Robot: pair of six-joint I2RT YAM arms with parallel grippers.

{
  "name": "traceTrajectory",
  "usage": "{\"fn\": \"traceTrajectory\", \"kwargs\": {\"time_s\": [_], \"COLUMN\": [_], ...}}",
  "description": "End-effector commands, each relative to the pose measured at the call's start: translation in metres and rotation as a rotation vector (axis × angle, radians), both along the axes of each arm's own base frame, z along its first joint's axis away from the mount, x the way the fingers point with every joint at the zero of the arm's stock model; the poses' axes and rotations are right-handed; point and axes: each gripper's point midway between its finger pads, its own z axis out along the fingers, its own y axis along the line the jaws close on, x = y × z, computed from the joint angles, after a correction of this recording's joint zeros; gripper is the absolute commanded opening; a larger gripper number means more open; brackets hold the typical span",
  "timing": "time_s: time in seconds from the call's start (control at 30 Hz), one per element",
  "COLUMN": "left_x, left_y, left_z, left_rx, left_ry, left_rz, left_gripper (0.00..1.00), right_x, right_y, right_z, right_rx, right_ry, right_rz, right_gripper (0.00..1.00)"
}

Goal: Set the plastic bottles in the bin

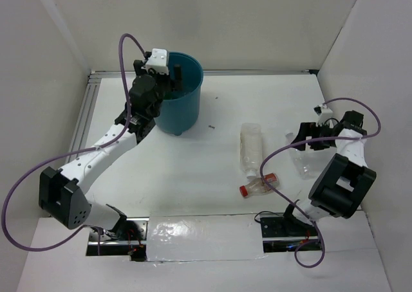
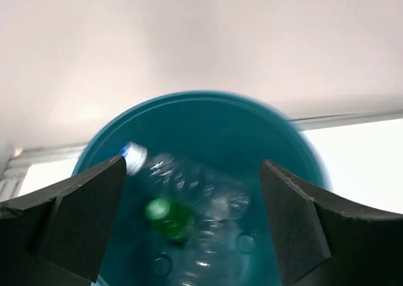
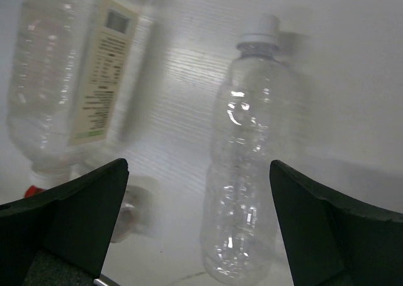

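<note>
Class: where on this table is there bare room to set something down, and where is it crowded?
Bare: table between bin and labelled bottle; far right corner. Crowded: around the right gripper, with the red-capped bottle and clear bottle.

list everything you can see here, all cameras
bin: one, teal, far left part of the table
bottles in bin: several, mostly clear, one green; exact count blurred
labelled bottle: one, clear with a pale label, lying mid table
red-capped bottle: one, clear with a red cap, lying at the labelled bottle's near end
white-capped bottle: one, clear, lying on the table right under the right claw
table: one, white
cables: two, purple, one looped along each arm
left claw: one, black, open, above the bin
right claw: one, black, open, over the white-capped bottle
</note>
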Motion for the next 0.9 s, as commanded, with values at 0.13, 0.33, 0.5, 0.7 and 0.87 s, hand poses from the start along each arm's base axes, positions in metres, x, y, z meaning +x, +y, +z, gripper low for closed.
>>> {"fn": "traceTrajectory", "kwargs": {"time_s": [0.13, 0.33, 0.5, 0.7, 0.87], "left_x": [-0.081, -0.143, -0.195, -0.234, -0.249], "left_y": [-0.074, -0.137, -0.159, -0.159, -0.159], "left_z": [0.061, -0.028, -0.116, -0.178, -0.202], "left_rx": [0.066, 0.003, -0.069, -0.136, -0.228], "left_ry": [-0.098, 0.159, 0.358, 0.510, 0.570], "left_rz": [-0.296, -0.462, -0.540, -0.543, -0.561], "left_gripper": [0.99, 0.98, 0.93, 0.93, 0.93], "right_x": [0.011, 0.017, 0.020, 0.087, 0.140], "right_y": [-0.026, -0.014, -0.016, 0.032, 0.153], "right_z": [-0.048, -0.079, -0.067, 0.066, 0.211], "right_rx": [-0.226, -0.311, -0.350, -0.254, -0.095], "right_ry": [0.103, 0.189, 0.189, -0.146, -0.574], "right_rz": [-0.040, -0.012, -0.003, 0.230, 0.503], "right_gripper": [0.99, 0.89, 0.48, 0.16, 0.16]}}
